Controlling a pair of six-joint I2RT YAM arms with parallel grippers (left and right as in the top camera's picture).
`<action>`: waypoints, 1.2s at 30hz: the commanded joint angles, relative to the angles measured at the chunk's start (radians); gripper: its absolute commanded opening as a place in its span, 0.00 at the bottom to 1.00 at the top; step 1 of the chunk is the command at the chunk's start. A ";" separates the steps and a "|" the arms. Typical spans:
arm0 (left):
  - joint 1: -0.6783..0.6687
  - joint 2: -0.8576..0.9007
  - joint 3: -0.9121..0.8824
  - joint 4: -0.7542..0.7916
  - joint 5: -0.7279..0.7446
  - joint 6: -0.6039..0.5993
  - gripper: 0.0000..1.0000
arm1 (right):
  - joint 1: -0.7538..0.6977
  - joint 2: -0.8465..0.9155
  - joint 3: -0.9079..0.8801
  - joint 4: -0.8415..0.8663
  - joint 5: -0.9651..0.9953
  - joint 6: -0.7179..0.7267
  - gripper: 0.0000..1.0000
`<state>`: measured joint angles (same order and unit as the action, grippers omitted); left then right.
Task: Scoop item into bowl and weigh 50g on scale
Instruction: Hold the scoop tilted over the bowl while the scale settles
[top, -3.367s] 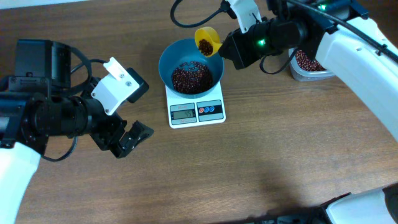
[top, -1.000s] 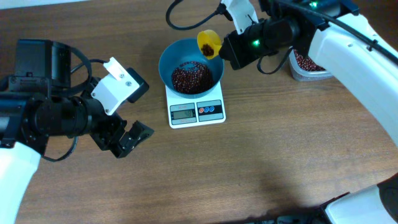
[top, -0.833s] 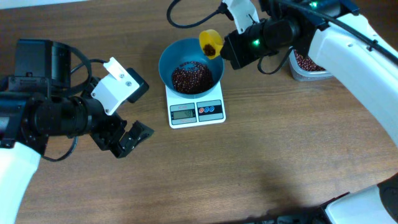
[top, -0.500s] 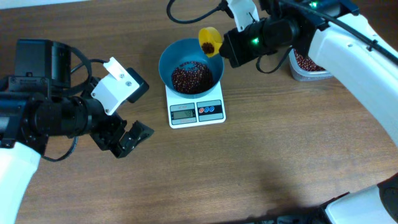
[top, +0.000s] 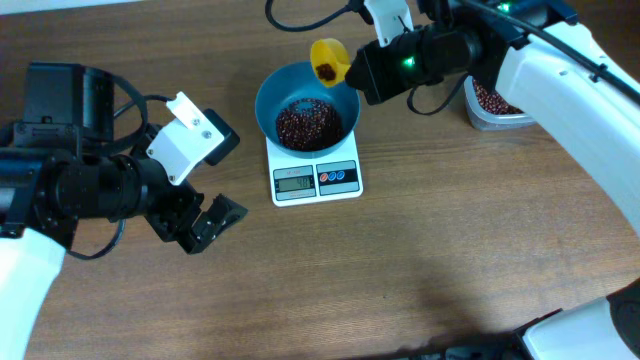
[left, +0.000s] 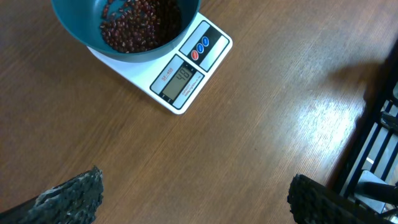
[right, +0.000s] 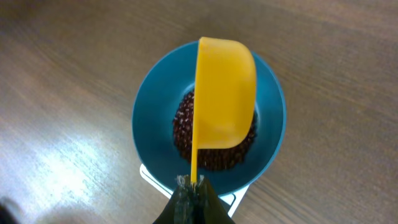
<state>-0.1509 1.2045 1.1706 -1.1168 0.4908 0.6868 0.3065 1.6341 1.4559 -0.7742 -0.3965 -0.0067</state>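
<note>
The teal-blue bowl (top: 284, 88) stands on the small white scale (top: 315, 180) and holds a heap of red-brown beans (top: 306, 123). The scale's display (left: 178, 78) shows in the left wrist view, with the bowl (left: 74, 25) above it. My right gripper (right: 194, 190) is shut on the handle of a yellow scoop (right: 225, 93), which hangs tilted over the bowl (right: 152, 106). A few beans lie in the scoop (top: 328, 58) in the overhead view. My left gripper (left: 193, 199) is open and empty over bare table left of the scale.
A clear plastic tub (top: 492, 108) with more beans stands at the right behind my right arm. A black cable (top: 300, 20) loops at the back of the wooden table (top: 420, 260).
The scoop has barely moved and is still tilted at the bowl's back rim. The left arm has not moved.
</note>
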 joint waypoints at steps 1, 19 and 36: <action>-0.003 0.001 0.008 0.001 0.018 -0.013 0.99 | -0.005 0.009 0.003 -0.034 0.036 0.001 0.04; -0.003 0.001 0.008 0.001 0.018 -0.013 0.99 | 0.002 0.008 0.013 0.002 0.031 0.042 0.04; -0.003 0.001 0.008 0.001 0.018 -0.013 0.99 | 0.028 0.010 0.016 -0.011 0.087 0.053 0.04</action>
<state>-0.1509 1.2045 1.1706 -1.1164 0.4908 0.6868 0.3237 1.6405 1.4559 -0.7849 -0.3374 0.0441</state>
